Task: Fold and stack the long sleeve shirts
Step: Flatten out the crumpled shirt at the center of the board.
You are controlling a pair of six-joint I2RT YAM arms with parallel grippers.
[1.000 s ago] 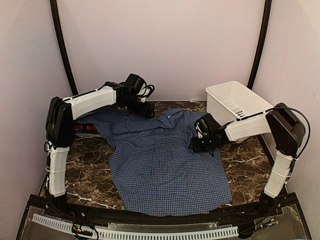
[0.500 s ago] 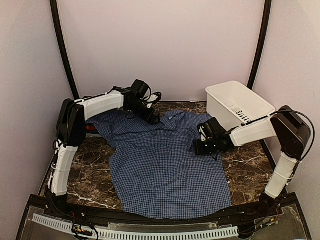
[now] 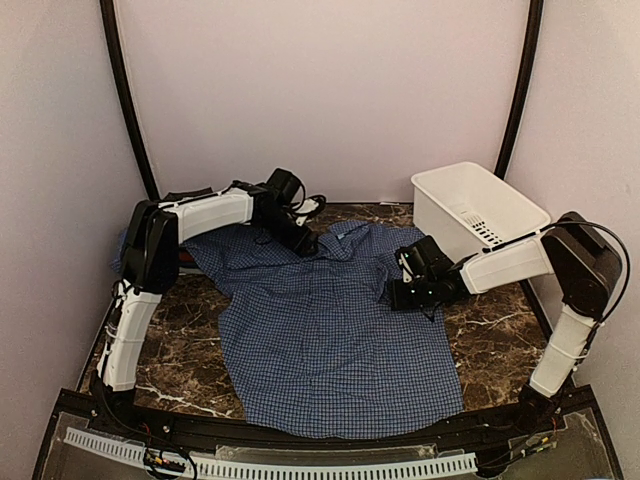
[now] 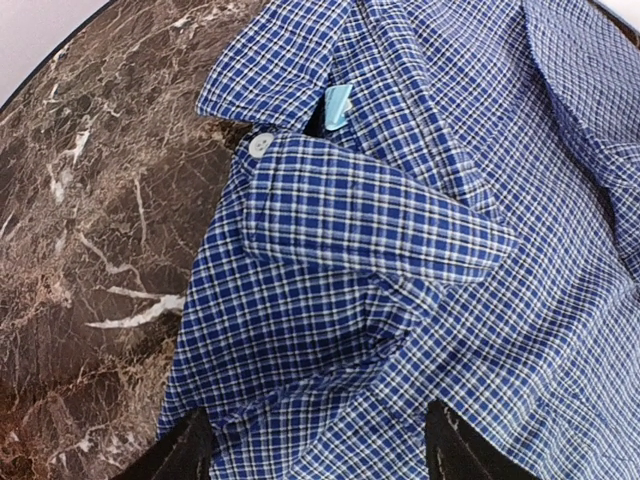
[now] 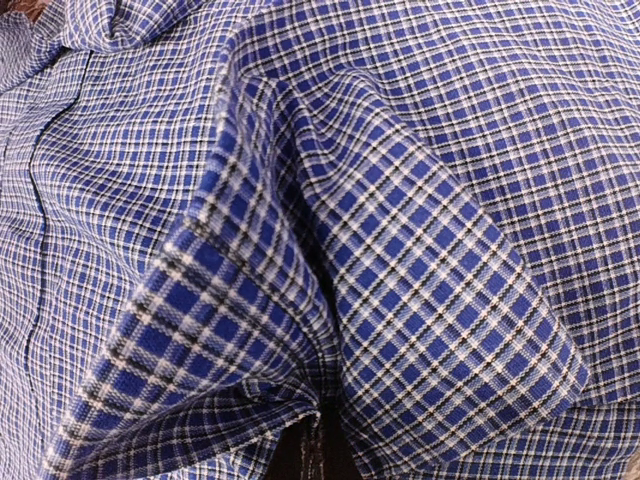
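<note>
A blue long sleeve shirt (image 3: pixel 330 330) with fine white check lies spread on the marble table, collar at the back. My left gripper (image 3: pixel 308 243) hovers over the collar (image 4: pixel 370 210). It stands open, its black fingertips (image 4: pixel 190 450) straddling the cloth just below the collar fold, with nothing pinched. My right gripper (image 3: pixel 392 293) is at the shirt's right shoulder, shut on a bunched ridge of the blue fabric (image 5: pixel 320 400). A strip of red cloth (image 3: pixel 168 257) shows at the far left under the left arm.
A white plastic basket (image 3: pixel 470 205) stands at the back right, close behind the right arm. Bare marble table (image 3: pixel 180 350) shows left of the shirt and also at the right by the arm's base. Walls close in at the back, left and right.
The left arm has swung right and forward, bringing its gripper from behind the shirt down over the collar. The right gripper shifted slightly right, still holding the cloth.
</note>
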